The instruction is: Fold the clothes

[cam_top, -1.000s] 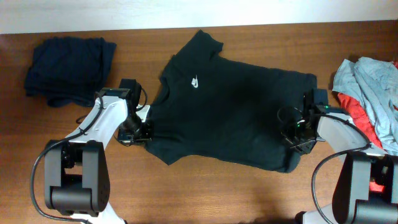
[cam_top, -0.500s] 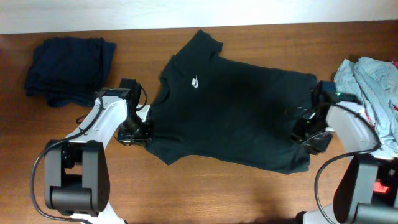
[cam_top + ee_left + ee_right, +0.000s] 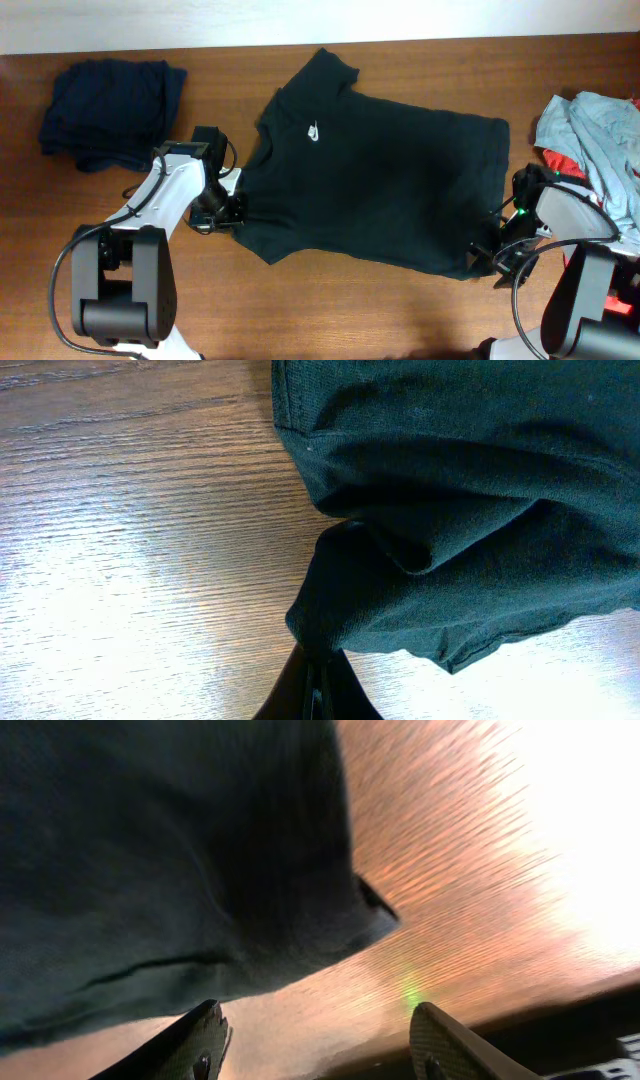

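Observation:
A black T-shirt (image 3: 380, 180) with a small white chest logo lies spread across the middle of the table. My left gripper (image 3: 232, 205) sits at its left sleeve. In the left wrist view the left gripper (image 3: 318, 685) is shut, pinching a bunched fold of the black T-shirt (image 3: 450, 510). My right gripper (image 3: 496, 258) hovers at the shirt's front right hem corner. In the right wrist view the right gripper (image 3: 320, 1040) stands open over bare wood, and the T-shirt's hem (image 3: 160, 860) lies just beyond its fingertips (image 3: 205, 1030), apart from them.
A folded dark navy garment (image 3: 110, 100) rests at the back left. A heap of grey-blue and red clothes (image 3: 595, 150) lies at the right edge. The table's front edge (image 3: 560, 1005) runs close to the right gripper.
My right gripper has opened, let go of the shirt's right hem and slid right and toward the front edge. The hem now lies flat. The left gripper has not moved.

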`<state>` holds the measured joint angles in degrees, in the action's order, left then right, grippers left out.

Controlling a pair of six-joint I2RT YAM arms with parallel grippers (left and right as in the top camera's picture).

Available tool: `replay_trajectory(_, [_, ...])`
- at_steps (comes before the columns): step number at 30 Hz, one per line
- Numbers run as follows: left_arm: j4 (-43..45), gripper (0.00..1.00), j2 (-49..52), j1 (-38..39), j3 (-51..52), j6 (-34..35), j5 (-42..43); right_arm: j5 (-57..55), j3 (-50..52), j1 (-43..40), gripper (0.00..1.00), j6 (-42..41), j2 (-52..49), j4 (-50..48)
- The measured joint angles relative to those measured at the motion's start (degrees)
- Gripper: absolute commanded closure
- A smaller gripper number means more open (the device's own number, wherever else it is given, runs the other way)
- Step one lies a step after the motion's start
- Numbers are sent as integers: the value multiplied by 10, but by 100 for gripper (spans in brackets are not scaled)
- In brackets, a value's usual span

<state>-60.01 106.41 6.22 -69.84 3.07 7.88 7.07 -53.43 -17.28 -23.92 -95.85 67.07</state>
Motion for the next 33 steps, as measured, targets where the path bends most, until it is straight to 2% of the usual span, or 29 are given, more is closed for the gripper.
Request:
replay_trajectory(8, [0,97,0,0,0,0,0,21,80,0,36,7,0,-96])
replay_trajectory(11, [0,97,0,0,0,0,0,21,90,0,41,7,12,-104])
replay_trajectory(12, [0,97,0,0,0,0,0,21,92,0,48,8,13,-105])
replay_trajectory(15, [0,97,0,0,0,0,0,23,95,0,86,15,16,-106])
replay_trajectory(17, [0,97,0,0,0,0,0,31,96,0,96,19,16,-106])
replay_trajectory(28, [0,99,0,0,0,0,0,38,83,0,96,32,6,-92])
replay_trajectory(33, [-5,99,0,0,-2,0,0,34,39,0,96,34,0,-39])
